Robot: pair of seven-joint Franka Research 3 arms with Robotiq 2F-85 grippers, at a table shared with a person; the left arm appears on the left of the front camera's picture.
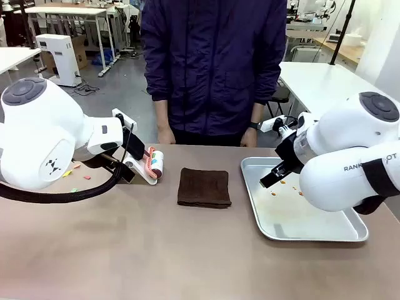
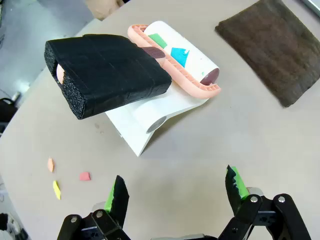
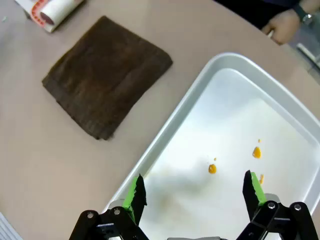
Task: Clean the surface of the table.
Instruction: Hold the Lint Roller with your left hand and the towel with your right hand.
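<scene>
The brownish-tan table carries small coloured paper scraps at its left, also seen as pink, orange and yellow bits. A lint roller with a pink frame, a black foam handle and a white stand lies left of centre; green and blue bits stick to its roll. My left gripper hovers open over bare table just short of the stand. My right gripper is open above the metal tray's edge, nothing between its fingers.
A folded dark brown cloth lies mid-table, between roller and tray. The shiny tray at the right holds small orange spots. A person in a dark jacket stands at the far edge, hands resting near it.
</scene>
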